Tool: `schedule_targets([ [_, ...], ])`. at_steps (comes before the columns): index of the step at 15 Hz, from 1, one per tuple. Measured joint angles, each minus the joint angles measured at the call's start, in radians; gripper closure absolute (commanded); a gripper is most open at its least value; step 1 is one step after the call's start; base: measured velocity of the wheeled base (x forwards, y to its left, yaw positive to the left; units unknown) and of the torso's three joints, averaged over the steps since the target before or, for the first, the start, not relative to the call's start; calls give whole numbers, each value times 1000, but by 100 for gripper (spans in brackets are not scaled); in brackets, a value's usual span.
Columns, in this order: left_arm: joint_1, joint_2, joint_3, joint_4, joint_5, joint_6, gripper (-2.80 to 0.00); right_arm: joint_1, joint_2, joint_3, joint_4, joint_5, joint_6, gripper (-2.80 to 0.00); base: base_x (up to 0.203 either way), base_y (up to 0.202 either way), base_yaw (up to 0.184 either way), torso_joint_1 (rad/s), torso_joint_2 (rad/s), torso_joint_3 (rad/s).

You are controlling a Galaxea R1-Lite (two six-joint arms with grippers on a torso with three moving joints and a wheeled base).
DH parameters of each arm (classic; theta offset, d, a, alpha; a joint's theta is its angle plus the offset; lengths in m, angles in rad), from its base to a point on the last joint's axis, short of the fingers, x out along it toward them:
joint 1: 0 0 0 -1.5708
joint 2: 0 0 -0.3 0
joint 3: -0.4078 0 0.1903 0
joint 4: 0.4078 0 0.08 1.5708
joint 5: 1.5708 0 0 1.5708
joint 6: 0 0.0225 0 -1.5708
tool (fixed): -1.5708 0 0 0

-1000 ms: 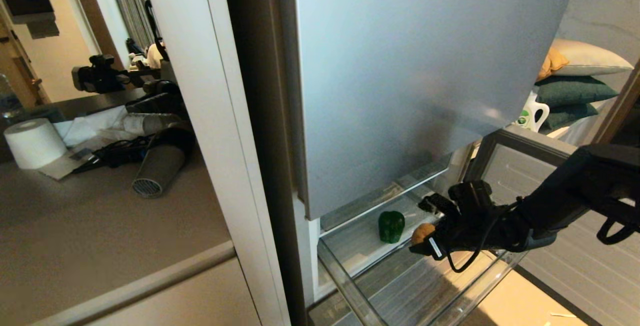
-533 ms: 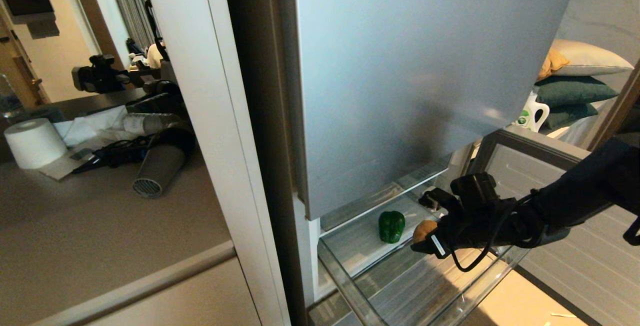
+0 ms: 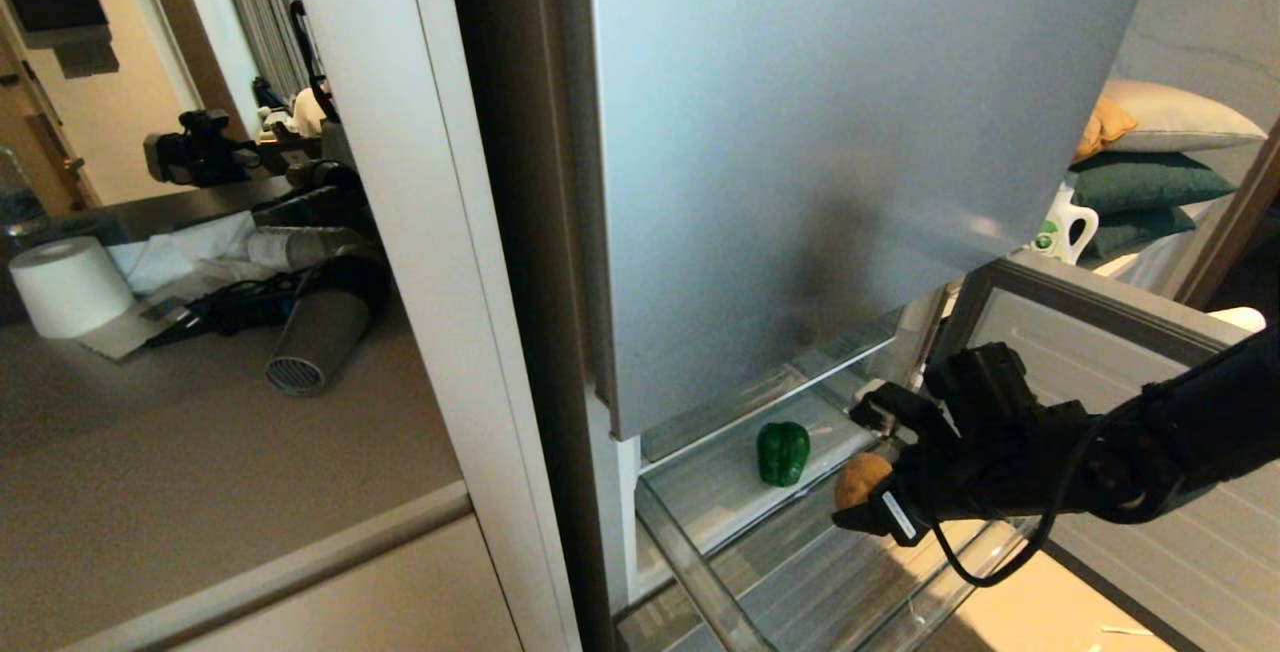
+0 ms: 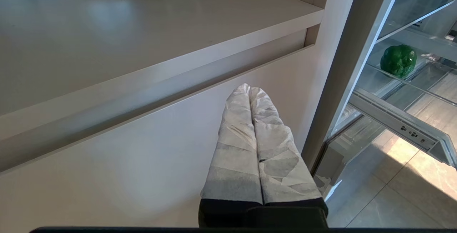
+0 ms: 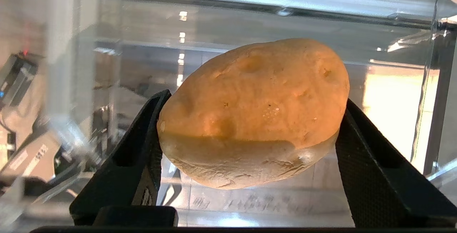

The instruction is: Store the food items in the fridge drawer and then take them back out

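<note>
The right pincer grips the potato over the open fridge drawer (green bell pepper inside); the left pincer is pressed closed, empty, beside the desk.

A beige tabletop is filling the lower left, carrying a paper roll; cushions are piling at upper right; sunlight is striking the floor.

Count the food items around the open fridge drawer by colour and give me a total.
Green: 1, the pepper lying in the drawer.
Golden-brown: 1, the potato held between the right gripper fingers above the drawer.
Total: 2
</note>
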Motion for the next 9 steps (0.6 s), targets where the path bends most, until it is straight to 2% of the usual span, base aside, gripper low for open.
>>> schedule_targets([
  [3, 0, 0, 0, 0, 0, 0, 0, 34, -54, 50, -1, -38, 3, 0, 0, 0, 0, 0, 0, 0],
  [9, 0, 0, 0, 0, 0, 0, 0, 75, -161, 134, 2, -44, 18, 0, 0, 0, 0, 0, 0, 0],
])
